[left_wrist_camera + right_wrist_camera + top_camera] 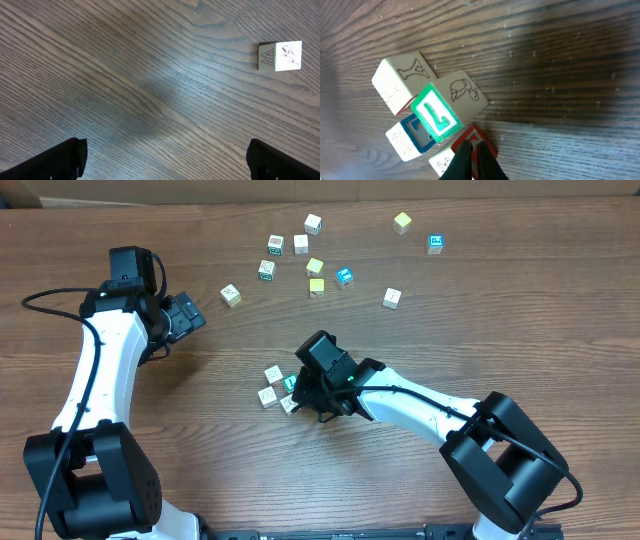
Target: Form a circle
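Clenched and empty, the right gripper [472, 149] rests its tip against the circle [437, 116] at lower left, apparently nudging; left gripper [167, 160] hangs released; next push needs gentle, even spreading.

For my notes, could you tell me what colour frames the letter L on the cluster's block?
Green; the L block shows best from the right wrist.

You have a wood-grain table [520, 330] with loose cubes [301, 244] scattered over its far half. A yellow cube [402, 222] and a blue cube [435, 244] sit near each other at far right; a white cube [392, 298] lies apart, nearer. A pale cube [231, 295] (line drawings printed on its faces) stands alone at left. Seven more lie loosely between.
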You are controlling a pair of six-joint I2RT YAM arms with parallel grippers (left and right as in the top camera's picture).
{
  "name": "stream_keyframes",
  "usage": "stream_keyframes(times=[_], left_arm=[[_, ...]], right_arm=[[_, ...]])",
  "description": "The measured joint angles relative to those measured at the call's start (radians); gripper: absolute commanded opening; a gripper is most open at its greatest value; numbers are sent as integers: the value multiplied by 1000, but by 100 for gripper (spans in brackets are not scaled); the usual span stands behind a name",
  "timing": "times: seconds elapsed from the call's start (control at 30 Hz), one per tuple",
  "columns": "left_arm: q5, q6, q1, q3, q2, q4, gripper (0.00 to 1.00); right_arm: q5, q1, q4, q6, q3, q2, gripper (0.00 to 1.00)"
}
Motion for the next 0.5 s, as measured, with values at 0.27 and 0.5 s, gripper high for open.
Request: stream_keyframes(times=[0.27, 0.5], left_arm=[[0, 0, 0, 0, 0, 0, 100], [0, 0, 0, 0, 0, 0, 99]], right_arm=[[-10, 4, 0, -4, 0, 0, 4], [-11, 13, 0, -4, 0, 0, 4]])
